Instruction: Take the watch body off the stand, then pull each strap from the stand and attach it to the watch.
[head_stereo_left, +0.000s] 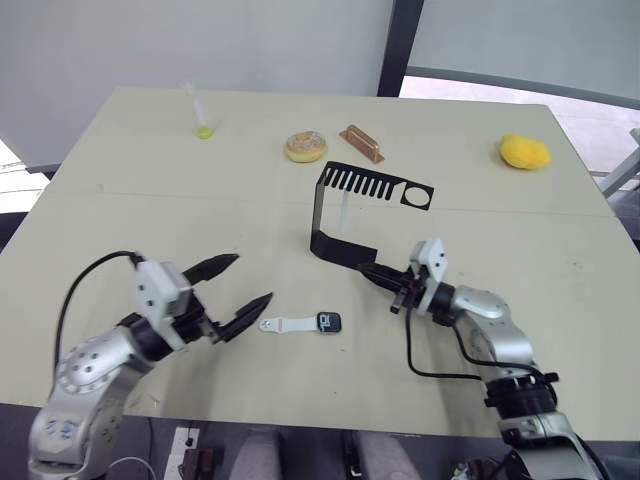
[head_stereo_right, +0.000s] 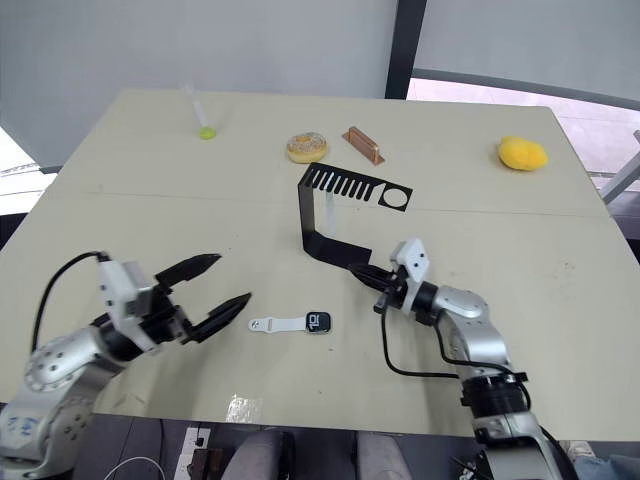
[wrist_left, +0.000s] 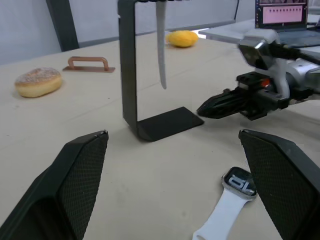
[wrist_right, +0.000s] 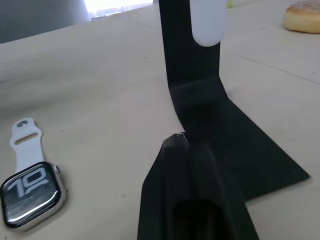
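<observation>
watch body (head_stereo_left: 329, 322) lies flat on the table (head_stereo_left: 120, 220) near its front edge, already off the stand (head_stereo_left: 345, 215), with one white strap (head_stereo_left: 287, 324) joined to it and trailing toward the left edge. in the head views the second strap (head_stereo_left: 343, 213) hangs from the comb slots of the stand's top plate, near the table's middle. the left claw (head_stereo_left: 233, 295) is spread wide just beside the free end of the attached strap, touching nothing. the right claw (head_stereo_left: 372, 271) is pinched closed, its tip at the near corner of the stand's flat foot.

left wrist view: both fingers (wrist_left: 75, 175) frame the watch body (wrist_left: 240, 181) and its strap (wrist_left: 222, 212); the hanging strap (wrist_left: 160, 45) dangles straight from the top plate, clear of the upright back. the right claw (wrist_left: 212, 106) points at the foot.

right wrist view: the closed claw (wrist_right: 187, 165) sits over the foot of the stand (wrist_right: 230, 135), with the rounded strap end (wrist_right: 207, 22) above it.

judged from this, the hanging strap is light, soft and likely to flex or slip, so a pinch near its lower end and a gentle pull clear of the slots seems best. the thin stand looks light enough to tip or slide, so it wants steadying. the watch body is small, glossy and scratch-prone; hold it by its side edges, not the screen.
</observation>
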